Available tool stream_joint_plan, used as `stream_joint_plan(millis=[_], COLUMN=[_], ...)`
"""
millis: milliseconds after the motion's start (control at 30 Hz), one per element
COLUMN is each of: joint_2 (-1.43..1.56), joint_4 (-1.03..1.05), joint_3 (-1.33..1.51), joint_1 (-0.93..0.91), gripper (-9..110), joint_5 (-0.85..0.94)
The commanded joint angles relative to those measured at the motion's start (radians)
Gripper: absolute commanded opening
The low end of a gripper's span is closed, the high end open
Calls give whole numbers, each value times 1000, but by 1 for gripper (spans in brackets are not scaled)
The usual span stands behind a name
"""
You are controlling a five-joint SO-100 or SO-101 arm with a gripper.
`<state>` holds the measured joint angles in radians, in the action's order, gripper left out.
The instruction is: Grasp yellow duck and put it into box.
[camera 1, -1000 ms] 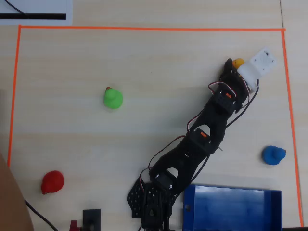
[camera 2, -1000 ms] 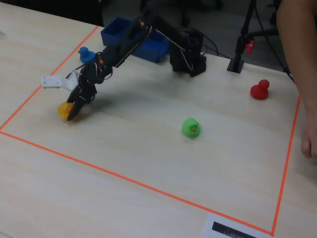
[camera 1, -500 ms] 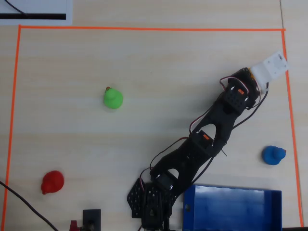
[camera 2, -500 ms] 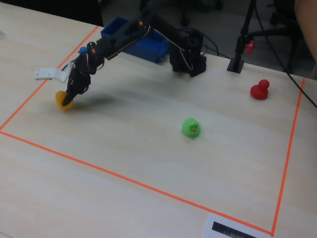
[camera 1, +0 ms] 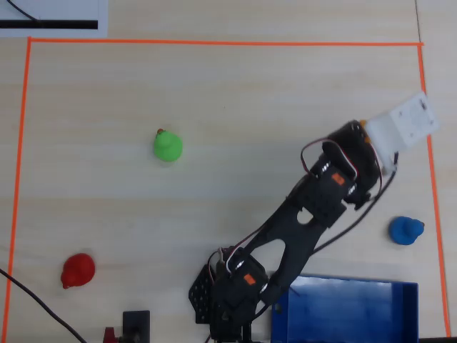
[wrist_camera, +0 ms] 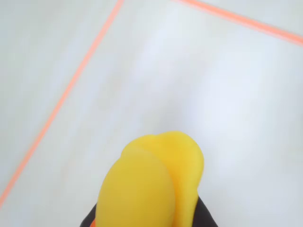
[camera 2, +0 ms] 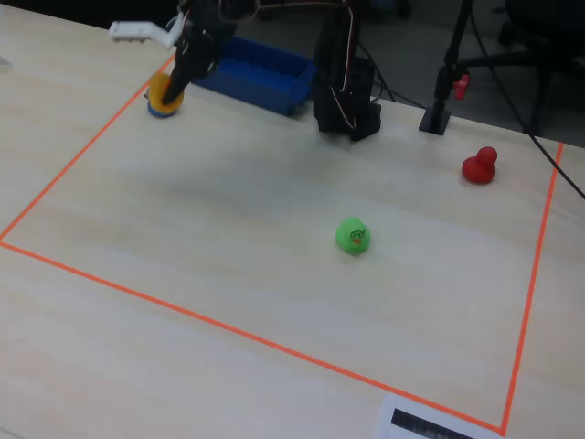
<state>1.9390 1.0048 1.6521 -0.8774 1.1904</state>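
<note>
Robotics lab or office: pale wood-grain table (camera 2: 228, 210), orange tape boundary (camera 2: 183, 315), camera stand (camera 2: 446, 78), office chair base (camera 2: 539, 37) behind.

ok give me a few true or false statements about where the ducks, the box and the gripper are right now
1. The gripper is shut on the yellow duck. True.
2. The yellow duck already lies inside the box. False: in the fixed view it is in the gripper, beside the box and outside its walls.
3. The green duck sits on the table, apart from the arm. True.
4. The red duck is inside the box. False: it stands on the table near the tape line, at the far left in the overhead view.
5. The blue duck is on the table, outside the box. True.
</note>
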Motion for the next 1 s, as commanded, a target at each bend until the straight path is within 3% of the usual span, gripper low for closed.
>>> stream_joint_plan(millis=[0, 133, 400, 767, 867, 967], joint_2=[161, 189, 302, 453, 434, 425], joint_4=[-63, -26, 204, 351, 319, 307], joint_3=[153, 241, 299, 423, 436, 442], joint_1=[-291, -574, -962, -1028, -1035, -1046], gripper=[0, 0, 0, 0, 13, 13], joint_5=[135, 245, 216, 215, 215, 225])
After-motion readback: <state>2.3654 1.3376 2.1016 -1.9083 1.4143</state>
